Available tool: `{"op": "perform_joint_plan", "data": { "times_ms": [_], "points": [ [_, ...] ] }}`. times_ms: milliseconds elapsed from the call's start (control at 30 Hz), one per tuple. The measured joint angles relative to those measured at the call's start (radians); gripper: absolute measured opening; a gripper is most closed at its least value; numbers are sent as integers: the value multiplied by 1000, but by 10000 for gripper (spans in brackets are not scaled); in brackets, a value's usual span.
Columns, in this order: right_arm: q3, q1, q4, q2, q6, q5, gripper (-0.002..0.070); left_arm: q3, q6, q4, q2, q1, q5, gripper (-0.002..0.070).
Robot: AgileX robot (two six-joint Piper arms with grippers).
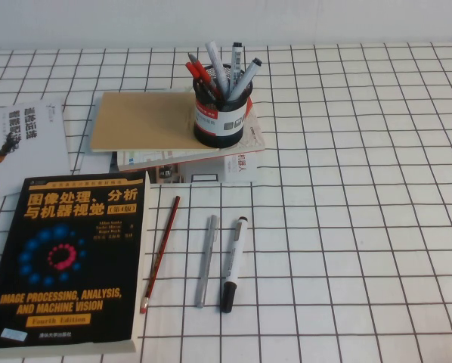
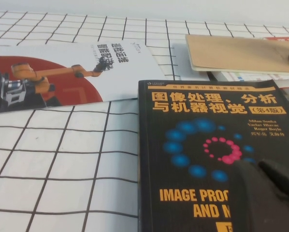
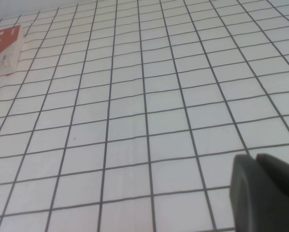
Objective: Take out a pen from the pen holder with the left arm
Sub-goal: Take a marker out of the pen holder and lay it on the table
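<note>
A black mesh pen holder (image 1: 223, 113) stands on a stack of papers at the back middle of the table, with several pens and markers (image 1: 220, 68) sticking out of it. On the cloth in front lie a red pencil (image 1: 160, 253), a silver pen (image 1: 207, 261) and a black-and-white marker (image 1: 233, 265). Neither arm shows in the high view. In the left wrist view my left gripper (image 2: 260, 166) hangs shut and empty over the black textbook (image 2: 207, 145). Over bare checked cloth, my right gripper (image 3: 255, 159) is shut too, with nothing in it.
The black textbook (image 1: 67, 257) covers the front left of the table. A brown board (image 1: 147, 121) lies on the paper stack beside the holder. A brochure with an orange robot arm (image 2: 62, 72) lies at the far left. A red-and-white book (image 3: 4, 50) lies in the stack.
</note>
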Motion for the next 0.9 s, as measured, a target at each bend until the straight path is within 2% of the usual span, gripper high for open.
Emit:
{"op": "perform_joint_plan", "data": {
  "times_ms": [200, 267, 367, 533, 900],
  "points": [
    [0, 0, 0, 0, 0, 0, -17, 0, -11, -2, 0, 0, -24, -4],
    [0, 0, 0, 0, 0, 0, -16, 0, -64, -19, 0, 0, -36, -4],
    [0, 0, 0, 0, 0, 0, -17, 0, -193, -123, 0, 0, -76, -4],
    [0, 0, 0, 0, 0, 0, -17, 0, -389, -377, 0, 0, -153, -4],
    [0, 0, 0, 0, 0, 0, -16, -7, -427, -445, 0, 0, -282, -4]
  ]
}}
